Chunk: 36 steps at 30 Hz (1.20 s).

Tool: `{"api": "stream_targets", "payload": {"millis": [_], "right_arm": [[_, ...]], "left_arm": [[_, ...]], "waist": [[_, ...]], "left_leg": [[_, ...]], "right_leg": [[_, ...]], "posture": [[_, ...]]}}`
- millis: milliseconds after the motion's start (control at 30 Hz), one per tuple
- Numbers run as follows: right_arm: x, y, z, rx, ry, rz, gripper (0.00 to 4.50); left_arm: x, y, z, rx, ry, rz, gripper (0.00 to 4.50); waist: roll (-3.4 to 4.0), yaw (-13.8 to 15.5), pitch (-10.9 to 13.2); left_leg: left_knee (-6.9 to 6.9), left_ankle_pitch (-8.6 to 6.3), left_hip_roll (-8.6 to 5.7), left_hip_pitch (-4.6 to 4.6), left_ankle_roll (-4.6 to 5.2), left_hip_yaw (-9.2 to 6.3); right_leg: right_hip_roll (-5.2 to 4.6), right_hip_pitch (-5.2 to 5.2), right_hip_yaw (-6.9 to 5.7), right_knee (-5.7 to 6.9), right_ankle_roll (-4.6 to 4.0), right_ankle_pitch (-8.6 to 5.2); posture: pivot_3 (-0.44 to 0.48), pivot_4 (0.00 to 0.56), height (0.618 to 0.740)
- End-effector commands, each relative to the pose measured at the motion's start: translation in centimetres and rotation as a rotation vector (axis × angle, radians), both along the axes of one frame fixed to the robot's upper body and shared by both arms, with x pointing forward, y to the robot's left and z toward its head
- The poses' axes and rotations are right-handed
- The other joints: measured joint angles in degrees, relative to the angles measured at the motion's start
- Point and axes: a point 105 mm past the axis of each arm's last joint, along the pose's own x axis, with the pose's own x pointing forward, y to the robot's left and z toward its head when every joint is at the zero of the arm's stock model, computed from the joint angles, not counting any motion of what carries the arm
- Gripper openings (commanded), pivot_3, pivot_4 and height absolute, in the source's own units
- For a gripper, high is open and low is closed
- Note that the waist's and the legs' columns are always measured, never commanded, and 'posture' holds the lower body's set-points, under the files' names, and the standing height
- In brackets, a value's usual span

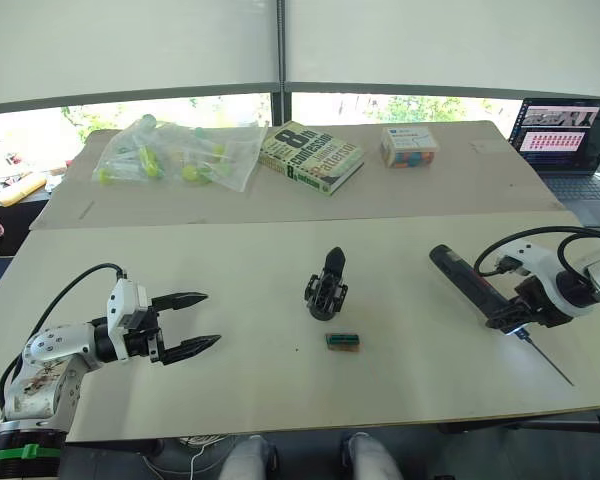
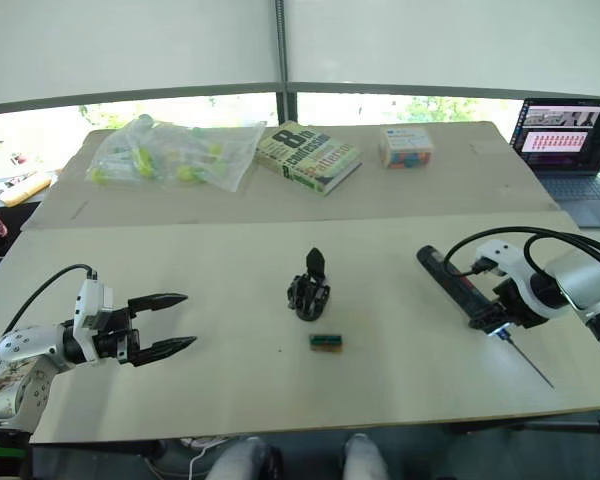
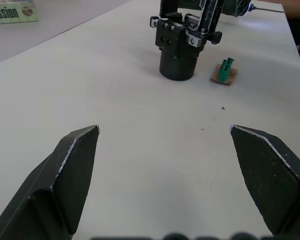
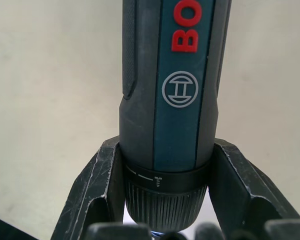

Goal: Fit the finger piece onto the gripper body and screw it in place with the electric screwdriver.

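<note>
Gripper body: black block, standing on its round base at centre frame of the head views, on the pale worktop; one pointed finger rises from its top. In the left wrist view its upper part is cut off by the frame edge. Whether the finger piece is already fitted or lies elsewhere cannot be made out.

Small green-brown box: just below the gripper body in the frame, near it but apart.

Electric screwdriver: dark cylinder at centre right, lying slantwise, thin metal bit pointing to lower right. Held near its collar by the right gripper, jaws closed on the barrel; the right wrist view shows both fingers pressed to its sides, with red lettering cut off at the top edge.

Left gripper: lower left, jaws spread wide, nothing between them, well apart from the gripper body.

Far worktop, upper frame: clear bag of yellow-green items at upper left, contents not distinguishable; book at upper centre; small carton to its right; laptop at upper right, partly cut off.
</note>
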Motion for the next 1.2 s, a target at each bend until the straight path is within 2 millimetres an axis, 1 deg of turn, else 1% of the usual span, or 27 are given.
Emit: {"api": "stream_targets", "payload": {"millis": [33, 133, 200, 233, 333, 367, 467, 533, 567, 633, 667, 733, 767, 833, 900, 967, 1000, 1067, 1133, 1200], "right_arm": [[0.8, -0.5, 0.5, -0.025, -0.033, 0.008, 1.94], [1.2, -0.7, 0.4, -0.019, -0.042, -0.006, 1.94], [1.2, -0.9, 0.7, -0.015, -0.043, -0.001, 2.94], [1.2, -1.1, 0.9, -0.014, -0.046, -0.001, 3.21], [1.3, -1.5, 1.6, -0.008, -0.067, 0.003, 4.29], [1.4, -1.7, 2.1, -0.002, -0.087, 0.006, 4.45], [1.3, -1.9, 4.6, 0.03, -0.183, 0.084, 4.45], [1.2, -1.3, 6.2, 0.082, -0.265, 0.167, 4.45], [0.9, 0.1, 7.4, 0.153, -0.345, 0.323, 4.45], [0.1, 1.6, 9.1, 0.226, -0.463, 0.524, 4.45], [-0.2, 2.6, 9.8, 0.278, -0.56, 0.611, 4.45], [-0.8, 3.6, 10.3, 0.337, -0.681, 0.689, 4.45], [-1.4, 5.0, 10.2, 0.393, -0.74, 0.748, 4.45], [-2.9, 7.6, 9.4, 0.487, -0.815, 0.842, 4.45], [-4.3, 9.4, 7.5, 0.523, -0.847, 0.924, 4.45], [-4.9, 10.2, 6.0, 0.527, -0.898, 0.951, 4.45], [-5.0, 10.5, 5.6, 0.53, -0.925, 0.948, 4.45], [-5.6, 10.7, 4.0, 0.526, -0.915, 0.976, 4.45], [-5.5, 10.8, 3.5, 0.535, -0.923, 0.962, 4.45], [-5.3, 10.9, 3.4, 0.533, -0.945, 0.955, 4.45]], "left_arm": [[0.0, -0.2, 1.5, 0.003, -0.043, -0.012, 4.44], [-0.3, -0.6, 1.7, 0.01, -0.012, -0.032, 4.44], [-0.4, -0.7, 1.7, 0.026, -0.006, -0.037, 4.5], [-0.4, -0.7, 1.7, 0.029, -0.008, -0.035, 4.5], [-0.3, -0.3, 1.8, 0.042, -0.027, -0.023, 4.5], [-0.3, -0.1, 1.8, 0.047, -0.031, -0.013, 4.5], [-0.2, 1.0, 1.7, 0.089, -0.047, 0.031, 4.5], [-0.2, 1.7, 1.4, 0.131, -0.04, 0.06, 4.5], [-0.3, 2.2, 1.3, 0.159, -0.044, 0.076, 4.5], [-0.5, 3.0, 1.2, 0.197, -0.054, 0.096, 4.5], [-0.6, 3.6, 1.1, 0.221, -0.068, 0.117, 4.5], [-0.6, 4.2, 1.1, 0.248, -0.089, 0.14, 4.5], [-0.6, 4.6, 1.1, 0.26, -0.096, 0.162, 4.5], [-0.5, 5.1, 1.0, 0.272, -0.103, 0.192, 4.5], [-0.5, 5.3, 0.9, 0.275, -0.107, 0.21, 4.5], [-0.5, 5.2, 0.8, 0.271, -0.116, 0.22, 4.5], [-0.6, 5.1, 0.8, 0.267, -0.122, 0.224, 4.5], [-0.7, 5.0, 0.9, 0.265, -0.148, 0.239, 4.5], [-1.1, 4.8, 0.8, 0.265, -0.165, 0.245, 4.5], [-1.5, 4.6, 0.7, 0.263, -0.172, 0.234, 4.5]], "waist": [[-0.01, 0.0, 0.0], [-0.06, 0.0, 0.0], [-0.06, 0.0, 0.0], [-0.06, 0.0, 0.0], [-0.07, -0.1, 0.0], [-0.06, -0.1, 0.0], [-0.02, -0.1, 0.1], [0.0, 0.0, 0.1], [0.0, 0.0, 0.1], [-0.03, 0.0, 0.1], [-0.03, 0.0, 0.1], [-0.11, -0.1, 0.2], [-0.13, -0.1, 0.2], [-0.16, 0.0, 0.2], [-0.16, 0.2, 0.2], [-0.15, 0.5, 0.2], [-0.15, 0.6, 0.2], [-0.16, 0.7, 0.2], [-0.2, 0.6, 0.2], [-0.21, 0.6, 0.2]], "left_leg": [[0.01, -0.01, -0.01, 0.0, 0.02, 0.0], [0.1, -0.02, -0.02, 0.04, 0.04, 0.01], [0.13, -0.01, 0.0, 0.11, 0.03, 0.01], [0.14, -0.01, -0.01, 0.13, 0.03, 0.01], [0.12, -0.01, 0.0, 0.16, 0.03, 0.02], [0.12, -0.01, 0.0, 0.17, 0.02, 0.02], [0.11, 0.0, -0.02, 0.17, 0.01, 0.04], [0.1, 0.0, 0.0, 0.16, 0.0, 0.05], [0.1, 0.01, 0.0, 0.18, 0.0, 0.05], [0.06, 0.01, 0.05, 0.25, -0.01, 0.05], [0.04, 0.01, 0.06, 0.33, -0.01, 0.06], [0.01, 0.0, 0.11, 0.55, -0.02, 0.07], [-0.03, -0.01, 0.13, 0.79, -0.02, 0.08], [-0.05, -0.02, 0.19, 0.94, -0.04, 0.01], [-0.04, -0.01, 0.19, 1.01, -0.05, -0.06], [-0.02, 0.0, 0.19, 1.04, -0.07, -0.07], [-0.02, 0.0, 0.14, 1.03, -0.06, -0.05], [0.03, -0.01, 0.12, 1.08, -0.05, -0.04], [0.04, -0.02, 0.1, 1.13, -0.03, -0.04], [0.03, -0.01, 0.12, 1.21, -0.04, -0.04]], "right_leg": [[0.0, 0.02, 0.0, -0.02, 0.0, 0.0], [-0.02, 0.08, 0.03, 0.0, 0.05, 0.07], [0.0, 0.14, 0.03, 0.01, 0.02, 0.11], [0.0, 0.15, 0.04, 0.03, 0.02, 0.11], [0.02, 0.18, 0.04, 0.03, 0.03, 0.11], [0.04, 0.18, 0.04, 0.02, 0.03, 0.11], [0.06, 0.17, 0.04, 0.03, 0.03, 0.11], [0.06, 0.16, 0.04, 0.04, 0.03, 0.11], [0.06, 0.16, 0.04, 0.04, 0.03, 0.11], [0.08, 0.23, 0.02, 0.01, 0.03, 0.11], [0.12, 0.37, 0.02, -0.02, 0.04, 0.11], [0.14, 0.65, -0.02, -0.07, 0.04, 0.11], [0.15, 0.92, -0.03, -0.1, 0.04, 0.1], [0.15, 1.03, -0.04, -0.08, 0.04, 0.09], [0.15, 1.09, -0.03, -0.01, 0.04, 0.09], [0.15, 1.11, -0.03, 0.01, 0.04, 0.09], [0.1, 1.11, 0.0, 0.0, 0.04, 0.09], [0.07, 1.18, 0.0, -0.02, 0.04, 0.09], [0.06, 1.23, 0.0, -0.03, 0.04, 0.09], [0.06, 1.26, 0.0, -0.01, 0.03, 0.09]], "posture": [[0.0, 0.15, 0.74], [0.0, 0.15, 0.74], [0.0, 0.15, 0.74], [0.0, 0.15, 0.74], [0.0, 0.15, 0.74], [0.0, 0.15, 0.74], [0.0, 0.15, 0.74], [0.0, 0.15, 0.74], [0.0, 0.15, 0.74], [0.0, 0.15, 0.74], [0.0, 0.15, 0.74], [0.0, 0.15, 0.74], [0.0, 0.15, 0.74], [0.0, 0.15, 0.74], [0.0, 0.15, 0.74], [0.0, 0.15, 0.74], [0.0, 0.15, 0.74], [0.0, 0.15, 0.74], [0.0, 0.15, 0.74], [0.0, 0.15, 0.74]]}}
